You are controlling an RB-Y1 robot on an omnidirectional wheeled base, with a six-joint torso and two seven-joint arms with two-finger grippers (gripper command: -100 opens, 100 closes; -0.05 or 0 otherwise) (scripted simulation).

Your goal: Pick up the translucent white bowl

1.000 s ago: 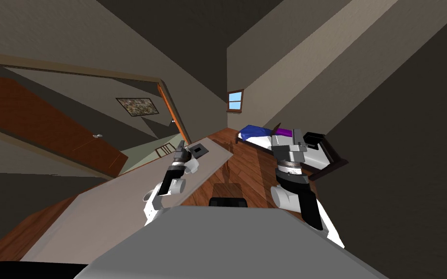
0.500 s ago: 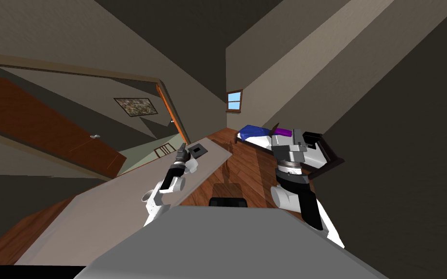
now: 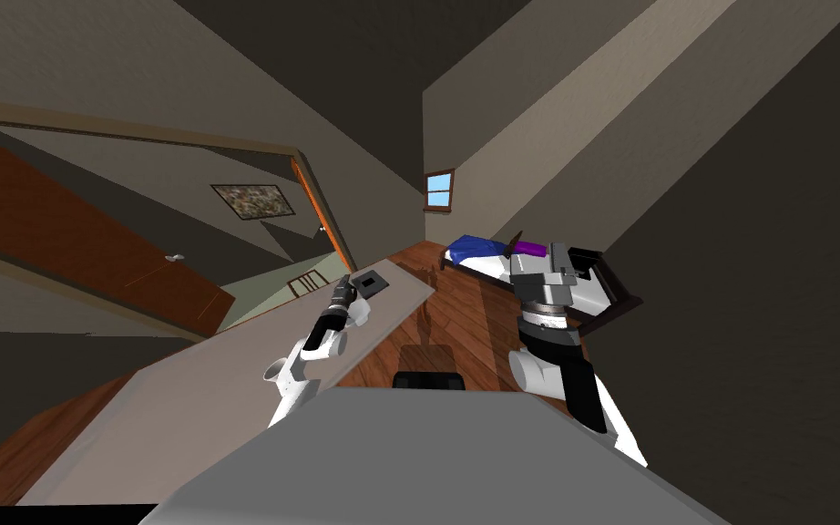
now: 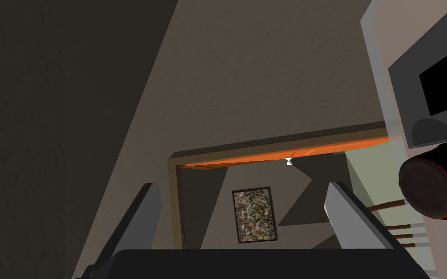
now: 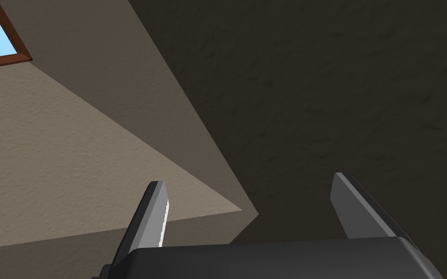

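Dim grey-brown walls all round, wooden floor (image 3: 464,314), long pale worktop (image 3: 199,392) on the left, bed (image 3: 491,266) far right, small bright window (image 3: 441,190) beyond.

Pretty dim all round, tbh. The walls (image 3: 537,137) are rendered in flat greys and browns, with a paler band lit beside much darker planes, and the same hard split is seen in the right wrist view. The only really bright spot is the small pale-blue window (image 3: 441,190). The desk (image 3: 209,392) is evenly lit, and a darker streak of shadow is seen on the wooden floor (image 3: 473,310) beside it. A thin white glint is caught on one of the right gripper's (image 5: 247,179) jaws. The head view is rolled and heavily stretched, with walls splayed toward the corners.
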